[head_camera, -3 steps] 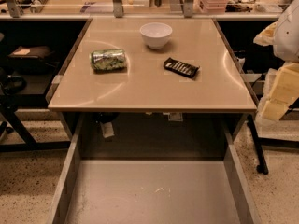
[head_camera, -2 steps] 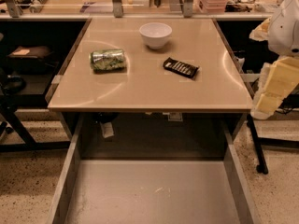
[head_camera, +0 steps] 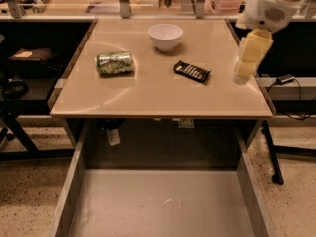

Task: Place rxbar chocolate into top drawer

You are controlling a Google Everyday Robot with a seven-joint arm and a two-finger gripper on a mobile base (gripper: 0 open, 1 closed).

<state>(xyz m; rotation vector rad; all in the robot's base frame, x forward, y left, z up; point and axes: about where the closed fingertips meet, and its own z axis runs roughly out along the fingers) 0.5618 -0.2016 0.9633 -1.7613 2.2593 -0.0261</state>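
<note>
Table (head_camera: 148, 98) w/ three items on top. Rxbar chocolate (head_camera: 192, 71) lies flat, right of centre, long axis running diagonal, lettering side up. Nothing is touching it. White bowl (head_camera: 165, 36) sits behind it and to the left, near but apart. Crushed green can (head_camera: 114, 62) is on its side, well apart on the left half.

Top drawer (head_camera: 148, 201) is pulled fully out below the table's front edge. Bare grey bottom w/ scuffs, nothing in it.

Gripper (head_camera: 243, 71) hangs over the table's right edge, pointing down, to the right of the bar and apart from it. It's open. Nothing seen in its hold.

Judgement: task barely begun, step in hand is approach and grasp.

To do it well:
- Bring gripper left until directly over the bar, keeping height during the traverse so it doesn't sweep the bar off line.
- Rotate wrist so the closing direction crosses the bar's short width, not its length. Bar is set diagonal, so alignment matters.
- Bar is thin and flat, so descend almost to the table surface before closing. A high grab prob. slips off the wrapper.
- Bowl is the nearest obstacle. Approach from right/front, not from the back.
- After lift, clear the table's front edge before lowering into the drawer, and release low over the bottom.
</note>
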